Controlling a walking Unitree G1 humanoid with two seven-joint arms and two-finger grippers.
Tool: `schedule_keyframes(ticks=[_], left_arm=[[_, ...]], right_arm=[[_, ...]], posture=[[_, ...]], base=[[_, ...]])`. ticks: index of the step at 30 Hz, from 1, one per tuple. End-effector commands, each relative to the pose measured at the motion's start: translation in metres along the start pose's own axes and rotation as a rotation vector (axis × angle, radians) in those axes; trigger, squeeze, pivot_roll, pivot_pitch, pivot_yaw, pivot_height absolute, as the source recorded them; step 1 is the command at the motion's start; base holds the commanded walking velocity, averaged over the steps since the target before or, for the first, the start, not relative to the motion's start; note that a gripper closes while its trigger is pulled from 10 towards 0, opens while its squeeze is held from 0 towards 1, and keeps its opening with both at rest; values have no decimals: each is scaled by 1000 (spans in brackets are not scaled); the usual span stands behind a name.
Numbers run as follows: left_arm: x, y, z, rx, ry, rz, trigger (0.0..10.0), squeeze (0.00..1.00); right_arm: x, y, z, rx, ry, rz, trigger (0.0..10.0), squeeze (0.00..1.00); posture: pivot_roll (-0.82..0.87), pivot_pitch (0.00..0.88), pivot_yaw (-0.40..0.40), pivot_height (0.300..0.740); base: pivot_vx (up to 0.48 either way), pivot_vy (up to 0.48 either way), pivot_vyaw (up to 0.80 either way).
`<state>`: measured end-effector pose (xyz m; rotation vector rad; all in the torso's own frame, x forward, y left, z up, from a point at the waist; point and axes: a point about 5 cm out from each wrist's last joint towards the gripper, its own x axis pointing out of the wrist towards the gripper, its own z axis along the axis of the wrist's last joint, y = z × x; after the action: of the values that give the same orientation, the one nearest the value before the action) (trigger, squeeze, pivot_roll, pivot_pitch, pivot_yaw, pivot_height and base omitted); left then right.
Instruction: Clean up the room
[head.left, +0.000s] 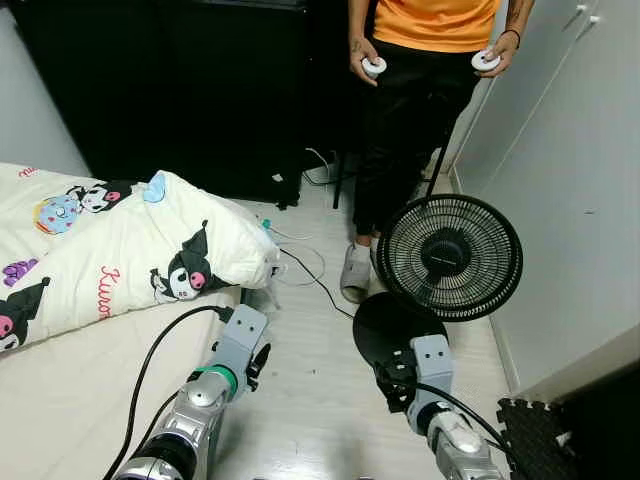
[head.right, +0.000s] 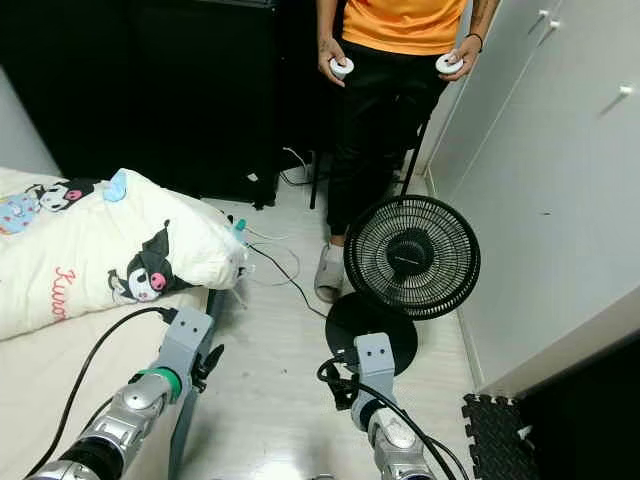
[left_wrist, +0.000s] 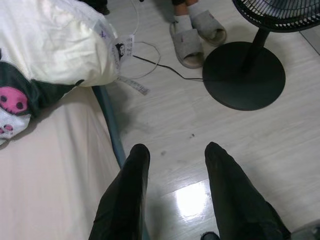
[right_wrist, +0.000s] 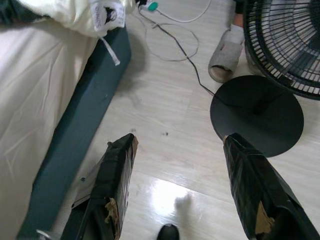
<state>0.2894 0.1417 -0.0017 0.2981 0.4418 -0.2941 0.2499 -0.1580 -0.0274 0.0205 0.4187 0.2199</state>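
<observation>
Both grippers hang above the pale floor (head.left: 310, 390) with jaws released and nothing in them — the left gripper (left_wrist: 175, 165) by the bed (head.left: 60, 400) edge, the right gripper (right_wrist: 180, 160) near the black fan (head.left: 448, 256). A cartoon-print duvet (head.left: 150, 245) is bunched on the bed; a person (head.left: 420, 100) stands behind the fan, a cable (head.left: 315, 275) nearby.
</observation>
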Motion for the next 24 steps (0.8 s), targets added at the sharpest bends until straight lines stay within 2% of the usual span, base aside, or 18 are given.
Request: schedule_keyframes(ticks=[1, 7, 9, 11, 12, 13, 14, 16, 18, 22, 24], left_arm=[[-4, -1, -11, 8, 40, -5, 10000, 0], [-7, -4, -21, 55, 79, -25, 10000, 0], [-14, -9, -39, 94, 153, -68, 10000, 0], [-20, -13, -53, 96, 210, -100, 10000, 0], [-22, -13, -58, 53, 236, -94, 10000, 0], [-22, -13, -58, 53, 236, -94, 10000, 0], [-25, -11, -66, -10, 277, -75, 10000, 0], [-27, -10, -72, -48, 313, -59, 10000, 0], [-28, -10, -74, -62, 326, -57, 10000, 0], [-28, -11, -72, -58, 312, -59, 10000, 0], [-28, -11, -73, -51, 312, -58, 10000, 0]], right_arm=[[-2, 3, -6, -9, 35, 11, 10000, 0], [-5, 0, -13, 4, 69, -5, 10000, 0], [-11, -3, -24, 15, 129, -20, 10000, 0], [-15, -5, -34, 58, 179, -44, 10000, 0], [-18, -4, -39, 97, 201, -58, 10000, 0], [-18, -4, -39, 97, 201, -58, 10000, 0], [-20, -2, -46, 178, 230, -86, 10000, 0], [-21, -3, -48, 246, 235, -116, 10000, 0], [-21, -5, -48, 264, 232, -128, 10000, 0], [-19, -3, -45, 153, 236, -64, 10000, 0], [-19, -2, -45, 151, 238, -65, 10000, 0]], posture=[[42, 52, 16, 740], [44, 51, 15, 740], [45, 51, 14, 740], [38, 50, 13, 740], [35, 49, 10, 740], [35, 49, 10, 740], [37, 49, 4, 740], [38, 49, -1, 740], [37, 49, -3, 740], [36, 49, -5, 740], [38, 50, -5, 740]], base=[[0, 0, 738], [0, 0, 747], [0, 0, 744], [0, 0, 744], [0, 0, 744], [0, 0, 744], [0, 0, 744], [0, 0, 725], [0, 0, 725], [0, 0, 725], [0, 0, 725]])
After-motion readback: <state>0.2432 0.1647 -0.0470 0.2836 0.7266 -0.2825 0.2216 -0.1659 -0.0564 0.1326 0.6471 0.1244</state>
